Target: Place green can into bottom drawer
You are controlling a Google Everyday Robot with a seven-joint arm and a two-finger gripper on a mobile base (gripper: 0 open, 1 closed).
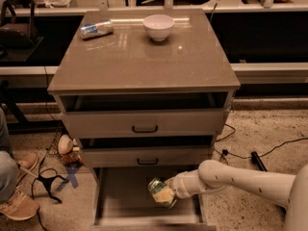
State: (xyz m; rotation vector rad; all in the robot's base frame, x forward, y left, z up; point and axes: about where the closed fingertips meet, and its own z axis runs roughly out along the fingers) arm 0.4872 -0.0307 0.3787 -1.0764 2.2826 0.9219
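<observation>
The green can has a green-and-white mottled label and a silver end. My gripper is shut on it and holds it tilted above the floor of the bottom drawer, toward its right side. That drawer is pulled out, a wide shallow tray with a bare floor. My white arm reaches in from the right.
The two upper drawers with black handles are slightly open. On the cabinet top stand a white bowl and a silver-and-blue can lying on its side. A person's shoes and cables lie on the floor at left.
</observation>
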